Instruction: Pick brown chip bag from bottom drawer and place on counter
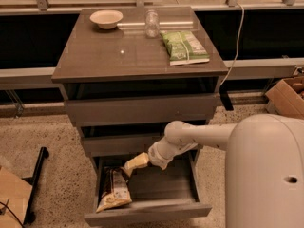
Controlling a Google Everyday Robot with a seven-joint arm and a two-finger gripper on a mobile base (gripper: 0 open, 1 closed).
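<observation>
- My gripper (135, 163), lower centre of the frame, reaches into the open bottom drawer (152, 212); spread or pressed together, I cannot tell.
- Risk: a shallow pinch on crinkly film may slip, or the lift may snag the drawer above.
- The brown chip bag (114, 190) lies in the drawer's left part, just below-left of my gripper, not yet on the counter (118, 56).

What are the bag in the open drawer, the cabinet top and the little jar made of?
The brown chip bag looks like thin plastic film: crinkled, slightly shiny. The counter seems wood or laminate, glossy: it shows a light spot. The jar looks like clear glass or plastic: see-through. The gripper hangs by the bag's upper end, over the bottom drawer.
</observation>
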